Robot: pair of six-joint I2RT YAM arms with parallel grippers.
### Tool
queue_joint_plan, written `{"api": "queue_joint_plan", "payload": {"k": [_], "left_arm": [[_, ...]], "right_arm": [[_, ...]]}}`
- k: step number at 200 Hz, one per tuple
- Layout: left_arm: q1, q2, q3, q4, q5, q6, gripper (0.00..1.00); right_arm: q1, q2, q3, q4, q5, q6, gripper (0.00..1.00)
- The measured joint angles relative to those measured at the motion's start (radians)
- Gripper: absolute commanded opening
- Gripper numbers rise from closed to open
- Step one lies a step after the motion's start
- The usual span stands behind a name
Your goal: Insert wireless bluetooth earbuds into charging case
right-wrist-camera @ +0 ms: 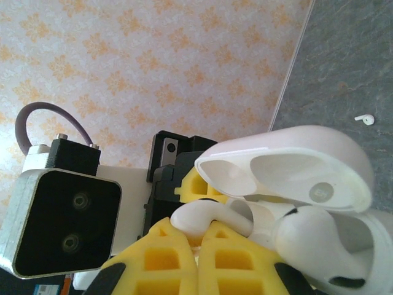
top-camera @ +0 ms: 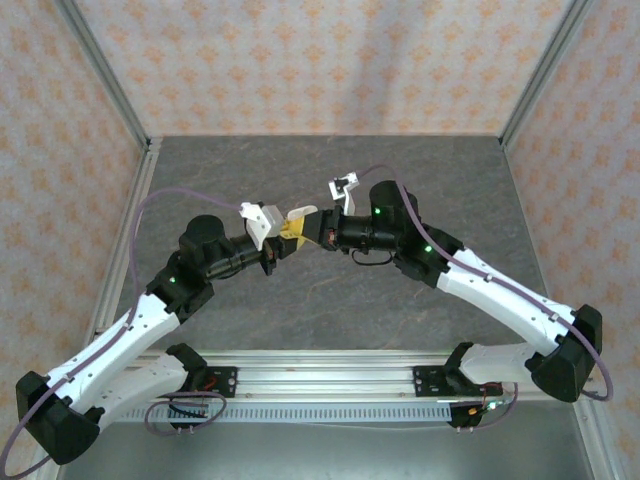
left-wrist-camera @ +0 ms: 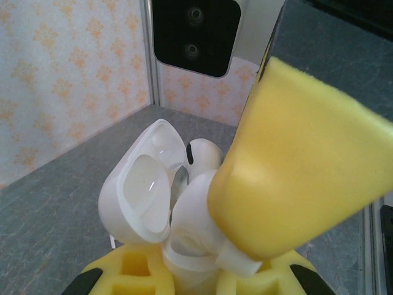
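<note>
Your left gripper (top-camera: 283, 245) is clamped on the base of the open charging case (right-wrist-camera: 295, 153) near the centre of the top view, and the lid (left-wrist-camera: 144, 193) is swung out toward 9 o'clock in the left wrist view. Your right gripper (top-camera: 318, 230) meets it from 3 o'clock with its fingers pinched together on 1 earbud (right-wrist-camera: 202, 218) at the case mouth, beside a 2nd earbud (right-wrist-camera: 310, 243) sitting in its well. A 3rd earbud (right-wrist-camera: 365, 118) lies loose on the table (right-wrist-camera: 344, 61), at 2 o'clock in the right wrist view.
</note>
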Motion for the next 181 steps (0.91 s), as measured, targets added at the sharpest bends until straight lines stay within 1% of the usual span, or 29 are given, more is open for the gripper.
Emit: {"api": "queue_joint_plan", "payload": {"k": [46, 71, 144, 181], "left_arm": [[0.000, -0.003, -0.001, 0.000, -0.017, -0.008, 0.00], [0.000, -0.003, -0.005, 0.000, -0.018, -0.011, 0.00], [-0.001, -0.012, -0.018, -0.002, -0.026, -0.016, 0.00], [-0.001, -0.012, -0.024, -0.010, -0.032, -0.016, 0.00]], "right_arm": [[0.000, 0.000, -0.024, 0.052, 0.008, 0.040, 0.00], [0.002, -0.001, -0.029, 0.058, 0.019, 0.050, 0.08], [0.006, -0.014, -0.029, 0.027, 0.051, 0.035, 0.25], [0.006, -0.015, -0.026, -0.003, 0.055, 0.023, 0.26]]}}
